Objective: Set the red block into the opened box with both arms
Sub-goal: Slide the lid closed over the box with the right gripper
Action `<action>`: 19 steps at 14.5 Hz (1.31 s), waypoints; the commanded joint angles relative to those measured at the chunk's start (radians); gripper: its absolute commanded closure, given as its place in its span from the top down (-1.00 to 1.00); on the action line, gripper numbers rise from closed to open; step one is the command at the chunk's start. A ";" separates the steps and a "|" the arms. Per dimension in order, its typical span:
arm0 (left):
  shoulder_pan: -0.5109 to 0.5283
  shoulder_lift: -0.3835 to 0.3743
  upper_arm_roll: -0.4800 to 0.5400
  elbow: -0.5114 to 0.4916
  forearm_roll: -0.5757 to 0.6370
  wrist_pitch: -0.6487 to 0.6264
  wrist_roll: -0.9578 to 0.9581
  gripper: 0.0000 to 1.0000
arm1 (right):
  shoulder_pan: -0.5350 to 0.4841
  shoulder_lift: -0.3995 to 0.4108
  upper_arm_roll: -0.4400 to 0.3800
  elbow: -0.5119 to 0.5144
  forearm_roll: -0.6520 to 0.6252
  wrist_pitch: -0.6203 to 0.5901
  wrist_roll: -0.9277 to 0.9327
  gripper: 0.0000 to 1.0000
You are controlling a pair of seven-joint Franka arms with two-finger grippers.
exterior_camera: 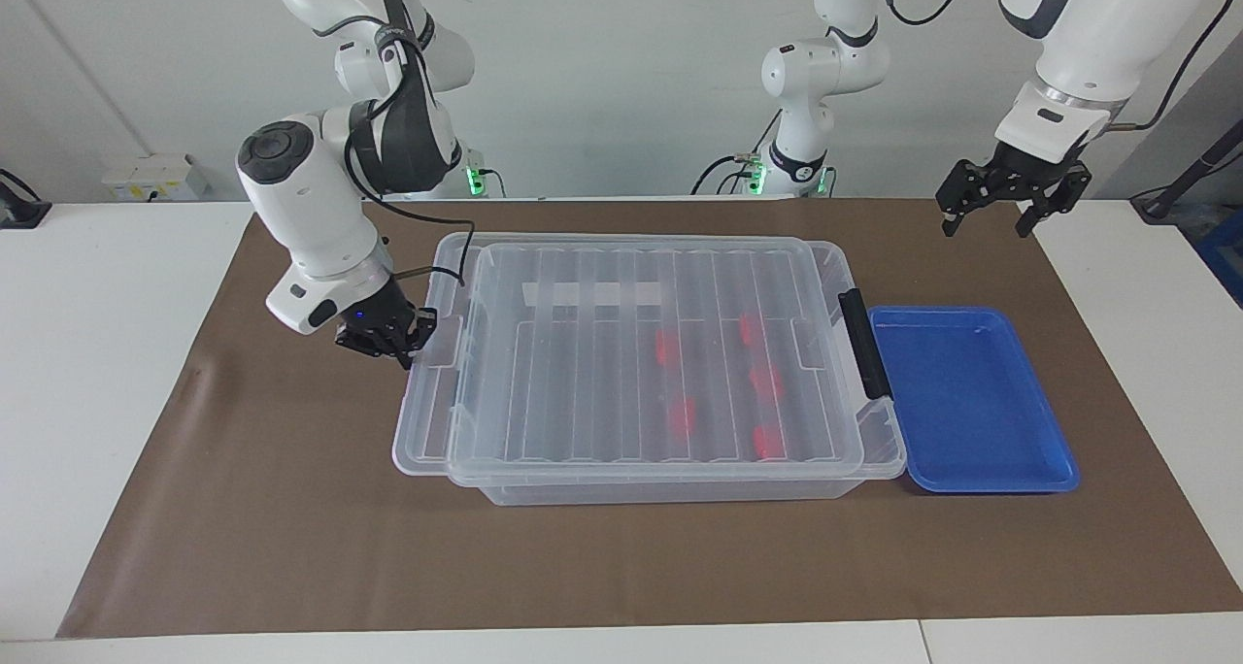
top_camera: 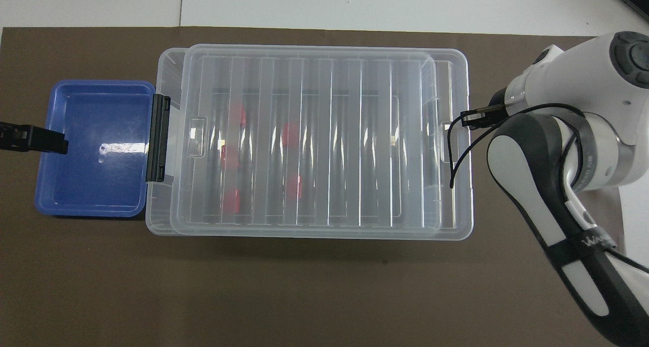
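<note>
The clear box (exterior_camera: 670,492) (top_camera: 163,65) stands mid-table with its ribbed lid (exterior_camera: 583,373) (top_camera: 329,134) lying flat over nearly all of it. A narrow strip by the black clip handle (exterior_camera: 862,344) (top_camera: 158,138) is uncovered. Several red blocks (exterior_camera: 668,346) (top_camera: 290,132) lie inside the box, seen through the lid. My right gripper (exterior_camera: 408,348) is shut, low, with its tip against the lid's end tab at the right arm's end. My left gripper (exterior_camera: 986,225) (top_camera: 35,139) hangs open and empty in the air by the blue tray's outer edge.
A shallow blue tray (exterior_camera: 971,397) (top_camera: 91,149), with nothing in it, sits against the box's handle end. A brown mat (exterior_camera: 291,547) covers the table under everything. The right arm's forearm (top_camera: 532,184) reaches over the mat beside the box.
</note>
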 commanded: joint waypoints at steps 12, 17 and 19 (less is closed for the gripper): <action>-0.013 -0.004 0.011 -0.004 -0.008 0.009 -0.017 1.00 | 0.037 -0.003 -0.002 -0.020 0.046 0.024 0.037 -1.00; -0.030 -0.004 0.016 -0.004 -0.008 0.011 -0.033 1.00 | 0.037 -0.002 -0.003 -0.007 0.032 0.012 0.043 -1.00; -0.045 -0.002 0.027 -0.005 -0.008 0.015 -0.050 1.00 | 0.025 -0.014 -0.009 -0.003 0.005 0.013 0.051 0.99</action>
